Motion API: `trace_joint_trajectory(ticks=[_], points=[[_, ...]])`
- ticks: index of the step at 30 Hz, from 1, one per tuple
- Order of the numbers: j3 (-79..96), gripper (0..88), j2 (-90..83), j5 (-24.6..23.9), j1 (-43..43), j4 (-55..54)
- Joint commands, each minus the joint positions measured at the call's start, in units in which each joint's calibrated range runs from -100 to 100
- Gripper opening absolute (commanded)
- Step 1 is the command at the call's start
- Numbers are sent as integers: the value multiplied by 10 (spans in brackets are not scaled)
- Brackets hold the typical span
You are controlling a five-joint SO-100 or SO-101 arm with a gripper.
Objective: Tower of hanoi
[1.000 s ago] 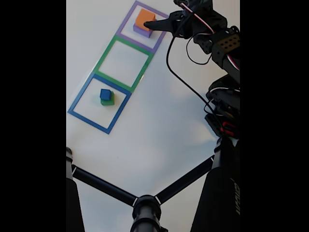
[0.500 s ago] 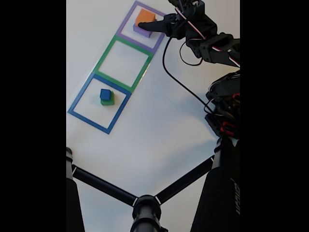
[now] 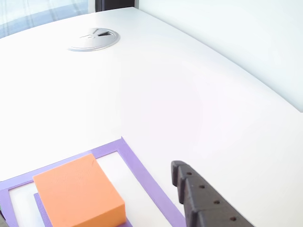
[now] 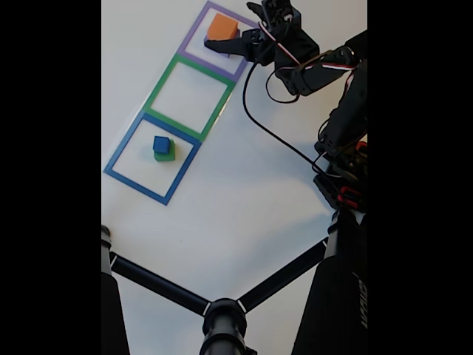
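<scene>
An orange block (image 4: pixel 222 27) sits on a wider purple block (image 4: pixel 210 44) inside the purple square outline (image 4: pixel 244 63) at the top of the fixed view. My gripper (image 4: pixel 230 26) is open around this stack, one black finger low beside it and the other past its far side. In the other view the orange block (image 3: pixel 78 194) lies at the lower left. A black finger (image 3: pixel 191 191) stands to its right, clearly apart from it. A blue block (image 4: pixel 161 143) rests on a green block (image 4: pixel 168 156) in the blue square outline (image 4: pixel 118 174).
The green square outline (image 4: pixel 164 74) between the two stacks holds nothing. A black cable (image 4: pixel 270 129) loops from the arm across the table. Tripod legs (image 4: pixel 159 285) cross the bottom. A silver grommet (image 3: pixel 93 39) lies far back on the white table.
The arm has moved left and slightly down in the fixed view. The gripper has slid from beside the orange block's near corner to around the stack.
</scene>
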Motion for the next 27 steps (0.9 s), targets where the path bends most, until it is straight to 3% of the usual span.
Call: trace_joint_trajectory(ticks=[1,18,27], points=[[-29,462,25,0,-16,-38],[-43,450,94,0,-52,-72],[-43,392,110,0,-57,-80]])
